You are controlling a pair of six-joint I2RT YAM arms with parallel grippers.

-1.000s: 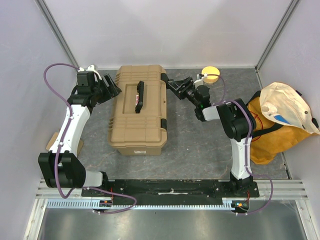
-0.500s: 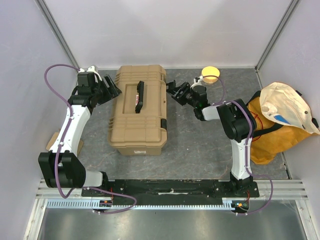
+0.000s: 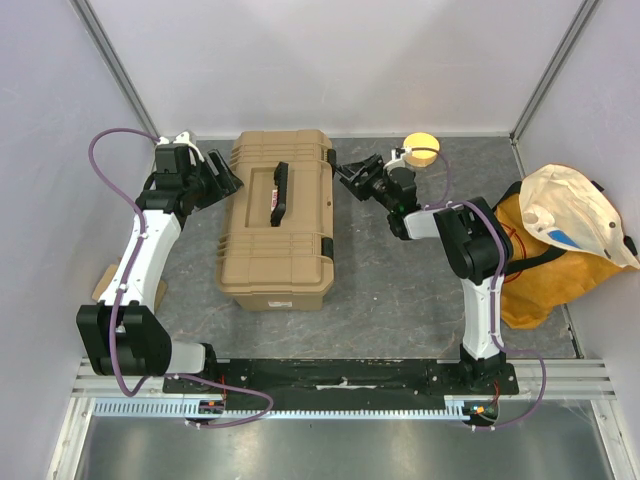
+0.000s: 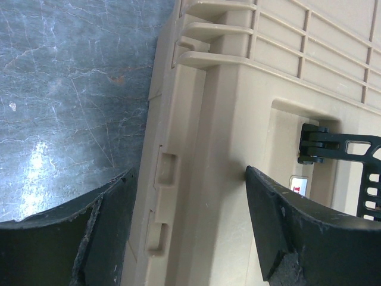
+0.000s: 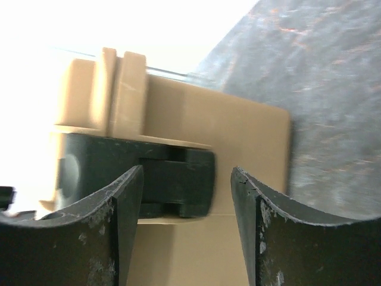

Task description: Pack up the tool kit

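The tan ribbed toolbox (image 3: 277, 220) lies closed on the grey table, its black handle (image 3: 278, 192) on top. My left gripper (image 3: 226, 178) is open at the box's far left edge; in the left wrist view its jaws straddle the box's side wall (image 4: 196, 179). My right gripper (image 3: 350, 177) is open just right of the box's far black latch (image 3: 329, 158). In the right wrist view that latch (image 5: 161, 173) lies between the open fingers, apart from them. No hand tools show.
A yellow-orange fabric bag with a cream flap (image 3: 560, 240) lies at the right wall. A small round yellow object (image 3: 421, 147) sits at the back, beside the right wrist. A cardboard piece (image 3: 105, 285) lies by the left wall.
My right gripper dipped slightly nearer and left, then came back by the far latch. The left arm and the toolbox have not moved.
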